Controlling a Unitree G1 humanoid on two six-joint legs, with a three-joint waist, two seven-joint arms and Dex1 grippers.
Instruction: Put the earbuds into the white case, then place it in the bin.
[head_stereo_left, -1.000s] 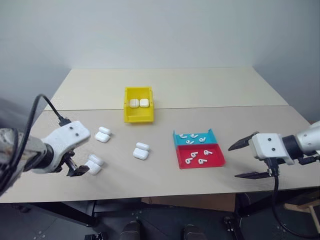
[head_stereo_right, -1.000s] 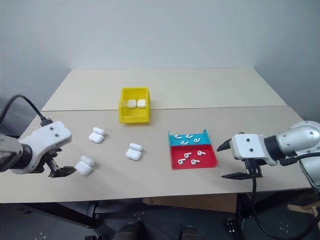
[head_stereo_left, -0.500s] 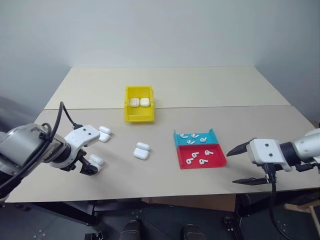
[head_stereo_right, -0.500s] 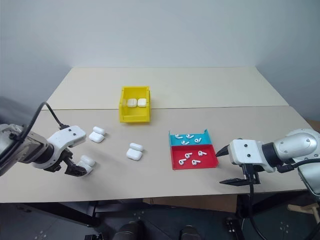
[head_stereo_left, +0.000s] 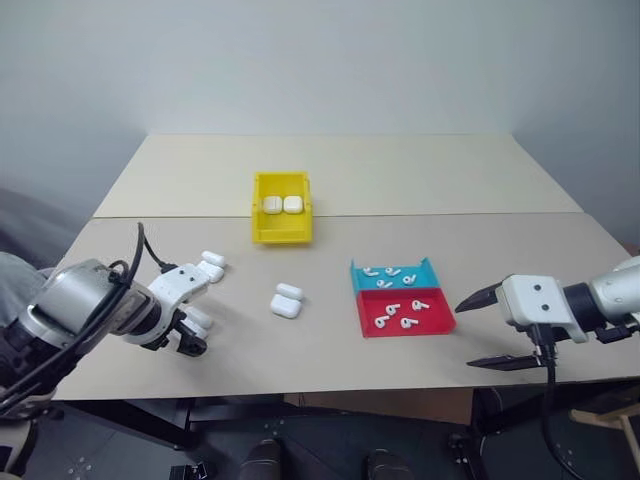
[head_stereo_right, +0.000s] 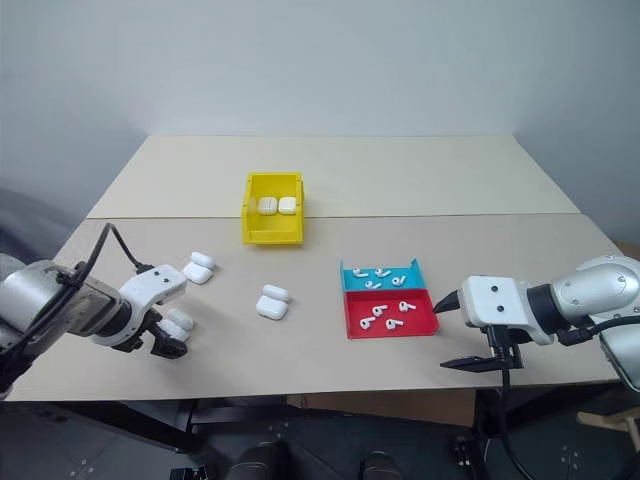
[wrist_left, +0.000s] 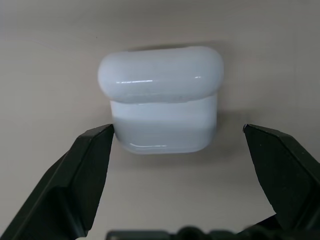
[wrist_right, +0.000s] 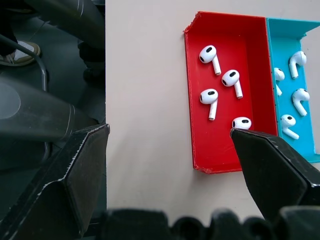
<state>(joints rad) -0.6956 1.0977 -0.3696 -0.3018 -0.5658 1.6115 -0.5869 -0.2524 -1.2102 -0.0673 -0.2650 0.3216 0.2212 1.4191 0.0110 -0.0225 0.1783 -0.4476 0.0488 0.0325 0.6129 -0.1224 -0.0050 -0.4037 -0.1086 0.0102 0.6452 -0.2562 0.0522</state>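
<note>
Low at the left of the frame, the left gripper (wrist_left: 177, 145) has its jaws wide apart on either side of the white case (wrist_left: 162, 100) lying on the desk (head_stereo_left: 330, 340), so next it should squeeze and lift it.

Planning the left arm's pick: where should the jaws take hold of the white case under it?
Grip the white case across its lower body, from above, one jaw on each short end. It lies flat with its lid shut, and the open left gripper already straddles that part.
</note>
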